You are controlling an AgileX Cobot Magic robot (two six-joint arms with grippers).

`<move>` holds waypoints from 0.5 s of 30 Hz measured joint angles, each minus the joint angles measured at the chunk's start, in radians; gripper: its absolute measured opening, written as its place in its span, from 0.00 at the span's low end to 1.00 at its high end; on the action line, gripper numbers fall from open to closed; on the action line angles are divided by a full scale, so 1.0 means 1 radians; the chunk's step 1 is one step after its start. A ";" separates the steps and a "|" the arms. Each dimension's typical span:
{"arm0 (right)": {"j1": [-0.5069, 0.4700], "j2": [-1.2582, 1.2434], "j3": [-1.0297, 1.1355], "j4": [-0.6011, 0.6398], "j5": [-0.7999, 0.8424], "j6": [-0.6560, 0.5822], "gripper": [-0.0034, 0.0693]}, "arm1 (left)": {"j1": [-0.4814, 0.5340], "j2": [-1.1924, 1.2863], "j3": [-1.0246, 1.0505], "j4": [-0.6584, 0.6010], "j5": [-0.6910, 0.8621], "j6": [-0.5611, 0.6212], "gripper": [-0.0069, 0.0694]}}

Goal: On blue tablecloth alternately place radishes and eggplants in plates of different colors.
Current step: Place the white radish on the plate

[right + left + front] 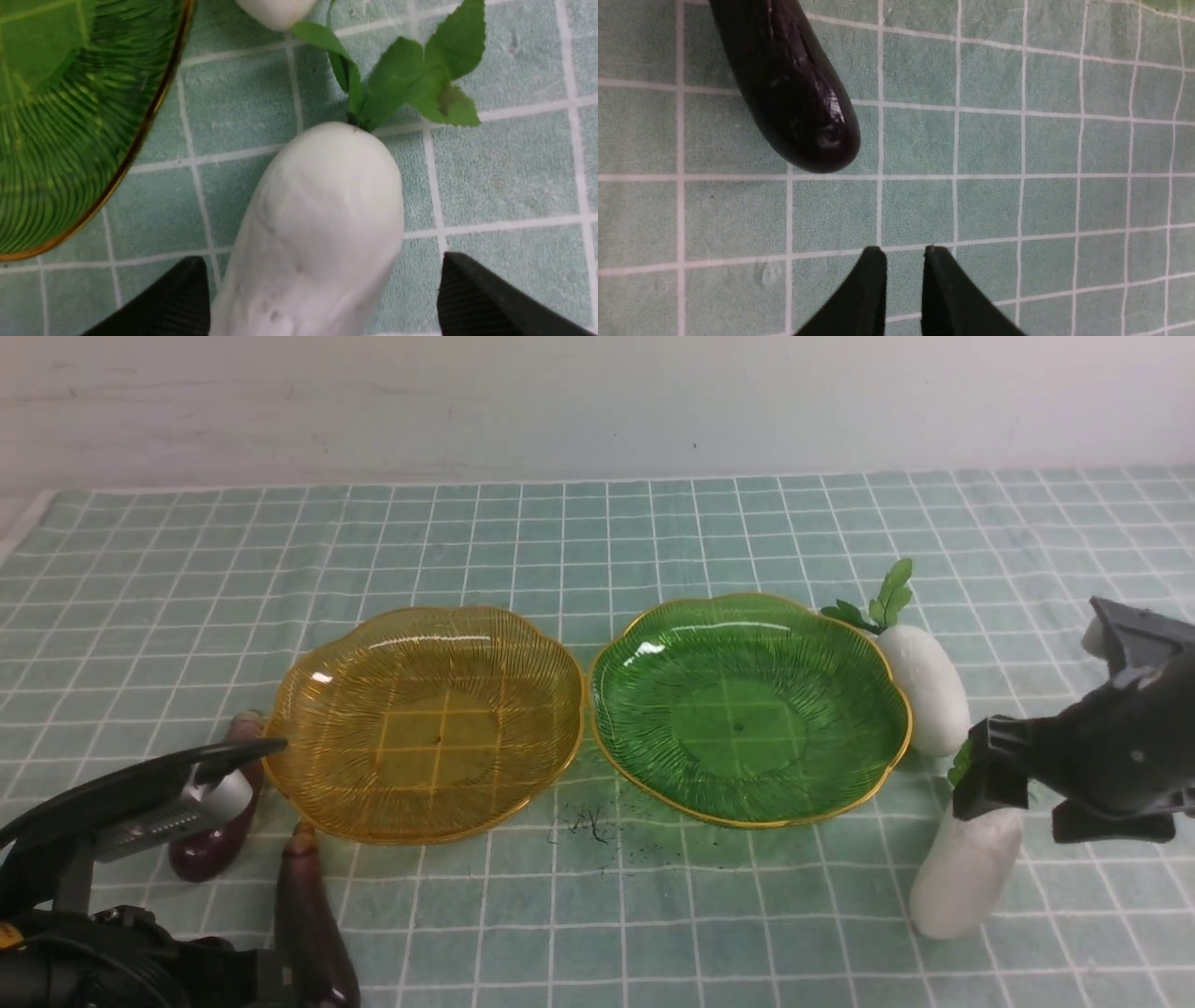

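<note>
An amber-yellow plate (425,723) and a green plate (747,709) sit side by side, both empty, on the blue tablecloth (597,541). One radish (924,686) lies against the green plate's right rim. A second radish (966,873) lies nearer, and my right gripper (990,784) is open over its leafy end. In the right wrist view the gripper (322,270) straddles this radish (317,219), with a gap at one finger. Two eggplants (210,845) (313,915) lie front-left of the amber plate. My left gripper (261,751) is slightly open and empty (901,252), short of an eggplant's rounded end (794,93).
Dark specks (588,826) lie on the cloth in front of the gap between the plates. A white wall runs behind the table's far edge. The green plate's rim (140,140) is close beside the radish under my right gripper.
</note>
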 joint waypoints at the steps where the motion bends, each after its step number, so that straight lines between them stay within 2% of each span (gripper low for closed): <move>1: 0.000 0.004 -0.001 0.000 0.000 0.000 0.87 | 0.000 0.000 0.000 0.000 0.000 0.000 0.22; 8: 0.002 0.102 -0.005 0.017 -0.027 0.004 0.87 | 0.000 0.000 0.000 0.001 0.000 0.001 0.23; 15: 0.002 0.114 -0.005 0.012 -0.003 -0.034 0.71 | 0.000 0.000 0.000 0.002 0.000 0.001 0.23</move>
